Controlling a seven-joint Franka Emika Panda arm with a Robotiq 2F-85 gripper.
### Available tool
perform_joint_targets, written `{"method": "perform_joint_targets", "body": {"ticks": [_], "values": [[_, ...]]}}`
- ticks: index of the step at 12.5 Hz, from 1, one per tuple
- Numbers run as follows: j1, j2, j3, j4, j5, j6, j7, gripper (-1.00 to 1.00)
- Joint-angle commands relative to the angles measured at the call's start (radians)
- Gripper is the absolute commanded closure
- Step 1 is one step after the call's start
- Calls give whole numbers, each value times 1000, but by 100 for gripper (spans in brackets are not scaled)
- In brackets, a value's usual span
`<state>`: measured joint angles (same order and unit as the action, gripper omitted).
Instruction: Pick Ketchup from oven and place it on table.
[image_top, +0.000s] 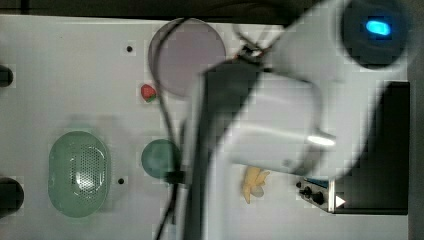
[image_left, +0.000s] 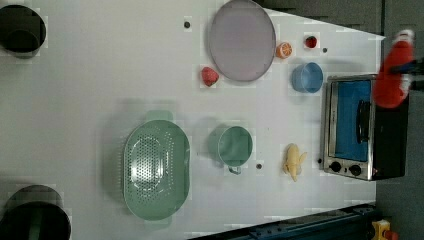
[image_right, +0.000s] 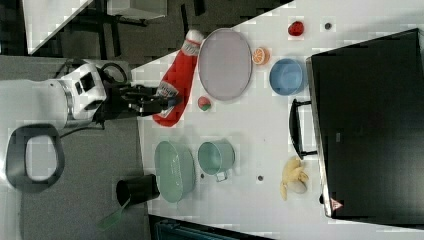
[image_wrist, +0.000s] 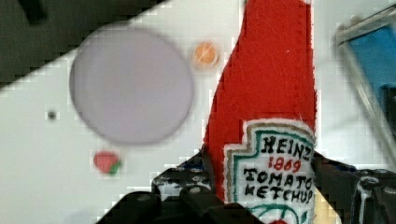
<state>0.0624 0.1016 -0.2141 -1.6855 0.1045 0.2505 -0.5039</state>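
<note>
While gripped aloft, ketchup (image_right: 176, 82) (clear of oven (image_left: 362, 127)).

The blurred arm (image_top: 260, 125) looms over the table (image_top: 75, 75), beside the oven (image_top: 380, 150).

Between my black fingers (image_wrist: 191, 191): red felt ketchup bottle (image_wrist: 266, 93), white label, black and red lettering. Round grey-lilac plate (image_wrist: 131, 84). Blue-glazed silver toaster oven (image_left: 350, 127).

Fuzzy red felt ketchup bottle (image_wrist: 266, 93) with stitched label, matt white table (image_left: 100, 75), brushed-metal oven (image_left: 350, 125) front with glossy blue glass, perforated green plastic colander (image_left: 156, 170).
</note>
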Motion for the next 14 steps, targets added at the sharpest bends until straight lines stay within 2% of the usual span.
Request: {"method": "perform_joint_targets", "body": {"ticks": [1, 6, 11, 14], "values": [[21, 24, 42, -128, -35, 15, 58, -29], [50, 26, 89, -349, -53, 250, 157, -29], [44, 96, 73, -540, -53, 459, 157, -29], [43, 137, 70, -651, -53, 672, 157, -29]]}}
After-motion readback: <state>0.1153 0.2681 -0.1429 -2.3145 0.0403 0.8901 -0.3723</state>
